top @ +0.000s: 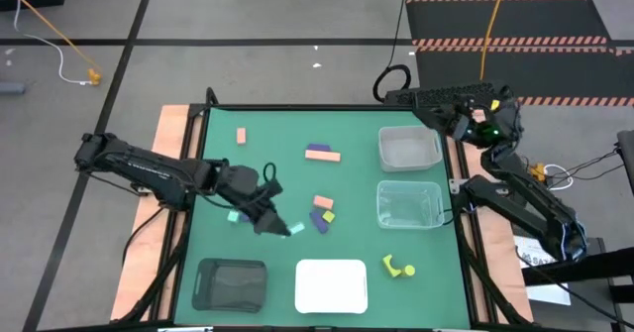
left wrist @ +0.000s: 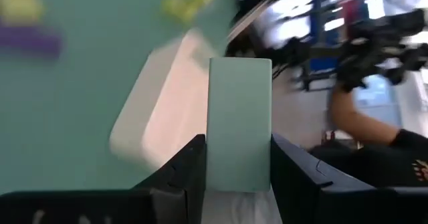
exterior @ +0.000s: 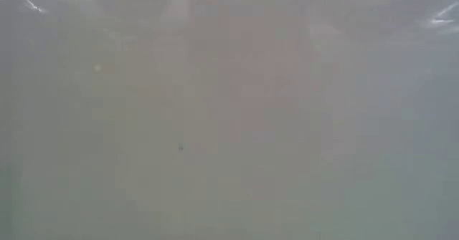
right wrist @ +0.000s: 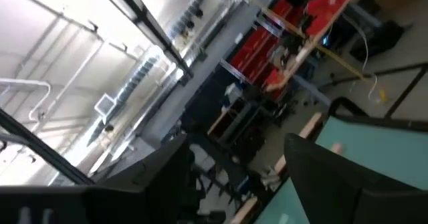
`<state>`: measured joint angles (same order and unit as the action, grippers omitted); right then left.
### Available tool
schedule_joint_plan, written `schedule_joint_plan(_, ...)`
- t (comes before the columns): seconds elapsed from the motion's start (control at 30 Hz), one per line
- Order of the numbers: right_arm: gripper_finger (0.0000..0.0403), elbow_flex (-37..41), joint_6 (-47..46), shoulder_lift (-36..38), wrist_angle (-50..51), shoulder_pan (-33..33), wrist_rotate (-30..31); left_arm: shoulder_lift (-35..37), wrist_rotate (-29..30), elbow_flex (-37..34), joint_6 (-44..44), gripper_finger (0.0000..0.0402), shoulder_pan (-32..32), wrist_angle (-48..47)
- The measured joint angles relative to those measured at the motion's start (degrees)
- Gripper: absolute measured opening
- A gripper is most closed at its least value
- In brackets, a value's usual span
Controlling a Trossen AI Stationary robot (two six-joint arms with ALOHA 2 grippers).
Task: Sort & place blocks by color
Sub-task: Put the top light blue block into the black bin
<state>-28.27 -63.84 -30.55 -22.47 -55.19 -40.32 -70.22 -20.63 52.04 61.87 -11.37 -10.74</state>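
Observation:
My left gripper (top: 282, 225) reaches over the green mat's middle, shut on a mint green block (left wrist: 239, 120). On the mat lie another mint block (top: 234, 216), salmon blocks (top: 241, 135) (top: 323, 203), a purple block on a salmon bar (top: 322, 153), a purple and a yellow block (top: 322, 218), and yellow pieces (top: 397, 267). My right gripper (right wrist: 241, 177) is open and moving beyond the table's far right corner (top: 411, 96). My left gripper pinches the mint block (top: 295, 230) between its two fingers (left wrist: 184, 170), which lie on its two long side faces (left wrist: 221, 164). The block sticks out past the fingertips toward the table's near right. It is clear of the mat.
Two clear trays (top: 409, 148) (top: 409, 203) stand at the right of the mat. A black tray (top: 230, 282) and a white tray (top: 332, 284) sit along the near edge. The low view is filled by a pale blank surface. A person's arm (left wrist: 354, 117) shows beyond the table.

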Motion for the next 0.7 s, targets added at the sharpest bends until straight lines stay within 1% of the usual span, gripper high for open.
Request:
schedule_joint_plan(0.1, 0.0235, -0.02, 1.82, -2.78, -0.01, 3.37, 1.31, -0.02, -1.27, -0.01, 6.83, 0.013, -3.46, -5.45)
schedule_joint_plan(0.2, 0.0235, -0.02, 4.01, -5.89, -0.01, 7.08, 1.59, -0.37, -1.57, 0.0, 13.12, 0.013, -8.99, -5.76)
schedule_joint_plan(0.27, 0.0235, -0.02, 5.24, -7.9, 0.03, 9.55, 1.94, -1.18, -0.71, 0.03, 17.55, 0.013, -12.61, -5.68)
schedule_joint_plan(0.4, 0.0235, -0.02, 8.42, -11.68, 0.01, 15.12, 6.06, -1.57, 1.27, 0.14, 26.76, 0.013, -19.54, -8.34)
schedule_joint_plan(0.53, 0.0235, -0.04, 11.99, -15.21, -0.01, 21.02, 8.88, -2.23, 2.67, -0.06, 36.38, 0.013, -25.75, -14.86)
schedule_joint_plan(0.6, 0.0235, -0.04, 14.57, -16.68, 0.04, 24.04, 9.41, -3.45, 2.72, 0.13, 40.28, 0.013, -27.91, -16.92)
schedule_joint_plan(0.7, 0.0235, -0.07, 18.78, -18.66, -0.67, 28.86, 13.08, -5.86, 3.27, -0.12, 43.97, 0.013, -30.93, -21.32)
